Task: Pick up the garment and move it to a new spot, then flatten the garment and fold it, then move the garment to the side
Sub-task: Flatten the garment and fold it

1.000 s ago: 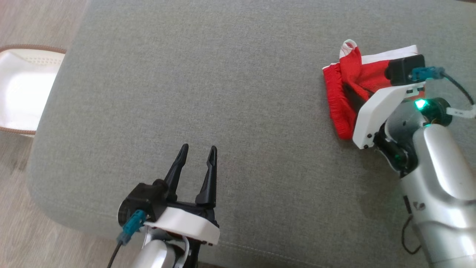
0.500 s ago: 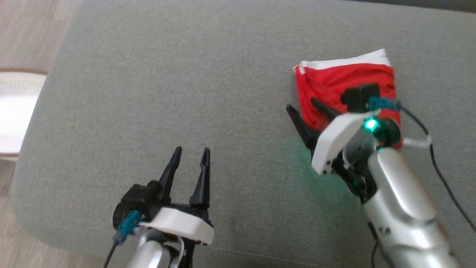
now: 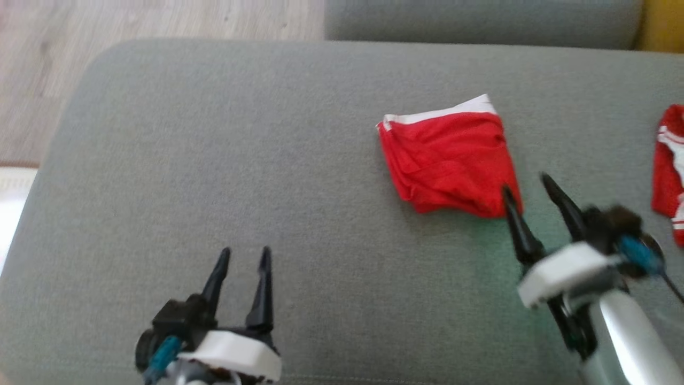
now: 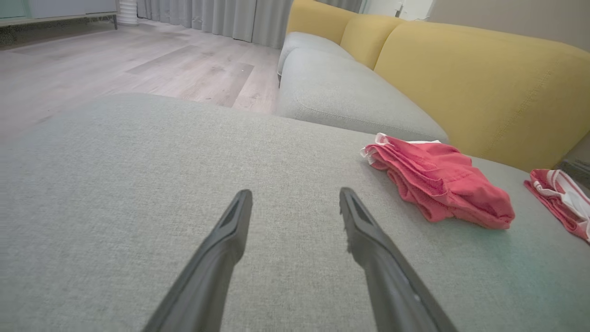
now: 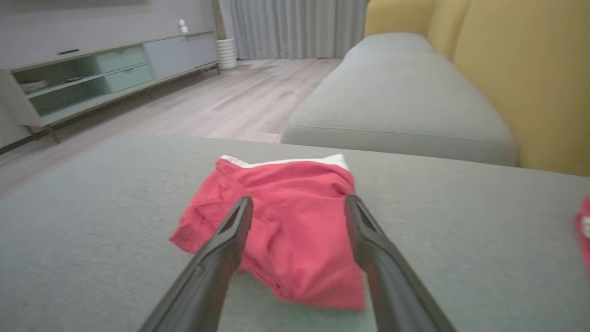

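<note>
Withdrawn from folded red garment: right pincer, now released, empty, at its near corner. Unchanged: left pincer, released, empty, over grey sofa cushion.

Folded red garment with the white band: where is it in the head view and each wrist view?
Head view: folded red garment right of centre, beyond the right gripper.
Left wrist view: folded red garment right of centre.
Right wrist view: folded red garment at centre, beyond the fingers.
Shared landmark: second red garment at each right edge.
</note>
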